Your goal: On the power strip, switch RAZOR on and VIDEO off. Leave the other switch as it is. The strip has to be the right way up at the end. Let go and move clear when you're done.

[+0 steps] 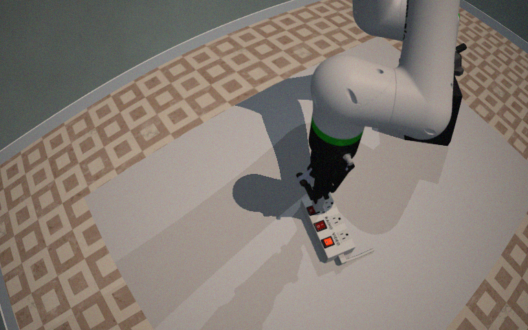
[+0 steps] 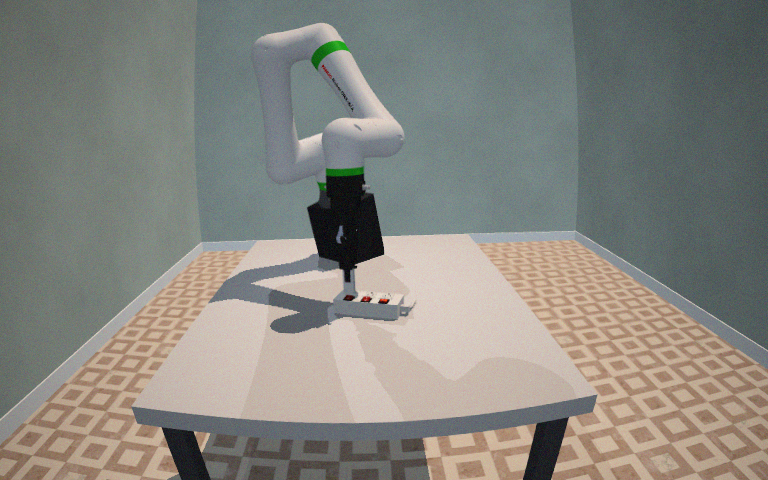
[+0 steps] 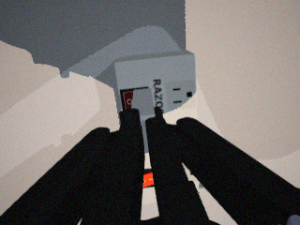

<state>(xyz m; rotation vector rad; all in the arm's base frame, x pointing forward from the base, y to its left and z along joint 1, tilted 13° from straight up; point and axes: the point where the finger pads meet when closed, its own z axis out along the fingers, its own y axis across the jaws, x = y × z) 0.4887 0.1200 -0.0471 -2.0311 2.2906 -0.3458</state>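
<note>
The top view looks steeply down from high above, tilted, so the table point(image 1: 194, 202) fills the middle and tiled floor point(image 1: 116, 116) wraps the left and far edges. The exterior view stands well back at the table's near edge point(image 2: 362, 421), about arm height, facing the far wall point(image 2: 453, 113). The wrist view sits close behind the gripper point(image 3: 142, 114), looking down along its fingers. All three share the power strip point(image 1: 331, 233) lying on the table.
</note>
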